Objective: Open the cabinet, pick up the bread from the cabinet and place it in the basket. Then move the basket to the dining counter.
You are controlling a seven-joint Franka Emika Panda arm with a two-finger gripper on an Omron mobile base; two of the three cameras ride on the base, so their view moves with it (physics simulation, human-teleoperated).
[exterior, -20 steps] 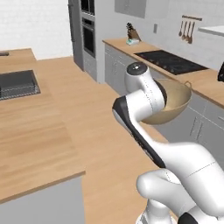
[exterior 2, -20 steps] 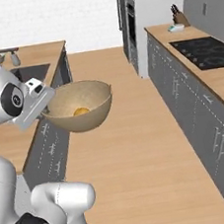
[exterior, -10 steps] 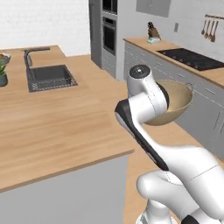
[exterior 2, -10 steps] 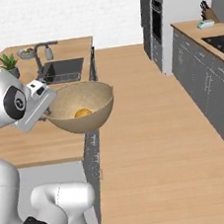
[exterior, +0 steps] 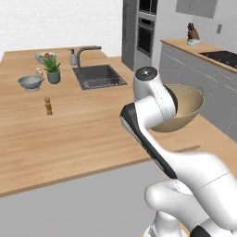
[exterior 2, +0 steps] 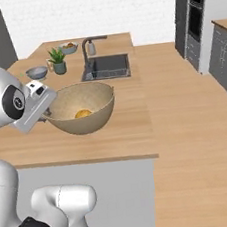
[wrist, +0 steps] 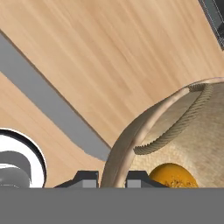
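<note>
My gripper [wrist: 113,180] pinches the smooth tan rim of the round, rope-trimmed basket [exterior 2: 81,108], holding it above the light-wood dining counter [exterior 2: 132,128], golden bread [exterior 2: 82,113] on its speckled inside.

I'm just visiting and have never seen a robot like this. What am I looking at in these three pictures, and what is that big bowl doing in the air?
All three pictures are computer-rendered. The white machine is a robot arm on a base that drives. Two cameras sit behind it, one to its left and one to its right. The third sits on its hand, looking along the gripper.

The gripper's two fingers are clamped on the rim of the basket, holding it above the dining counter. Inside lies the bread.

On the counter are a sink with its tap, a potted plant, a grey bowl, a fruit bowl and a small brown shaker.
</note>
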